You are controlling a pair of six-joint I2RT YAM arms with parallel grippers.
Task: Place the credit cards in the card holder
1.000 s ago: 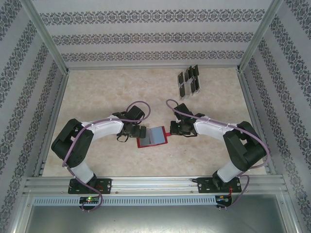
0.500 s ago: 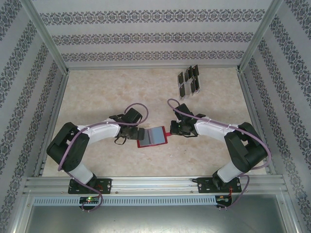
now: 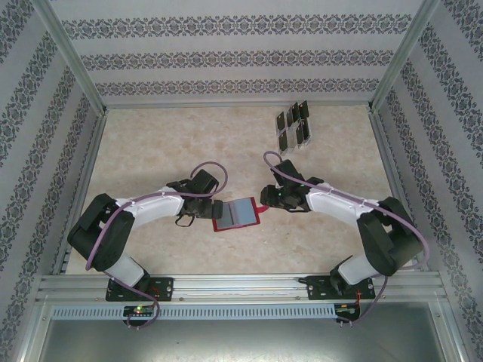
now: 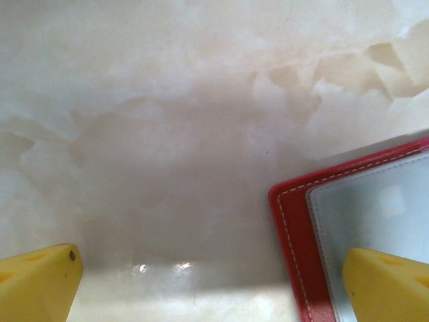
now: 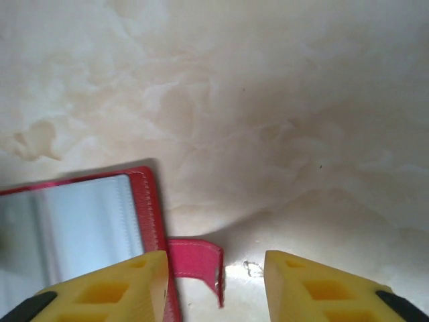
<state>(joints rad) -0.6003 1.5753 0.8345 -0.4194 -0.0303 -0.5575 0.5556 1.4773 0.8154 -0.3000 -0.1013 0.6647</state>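
Now the red card holder (image 3: 236, 215) lies open, grey pocket panel (image 4: 375, 221) up, near the middle of the bench (image 3: 151, 143). The right gripper (image 5: 213, 278), shut a second ago, has parted its jaws, and the strap tab (image 5: 196, 258) sits loose between them. The left gripper (image 4: 208, 282) has its jaws spread wide across the holder's left edge. The credit cards (image 3: 293, 126) stand untouched near the far right corner, so loading has likely not begun.

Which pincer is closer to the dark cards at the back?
Right. The right pincer is at the right edge of the red wallet, toward the dark cards; the left pincer is at its left edge, farther off.
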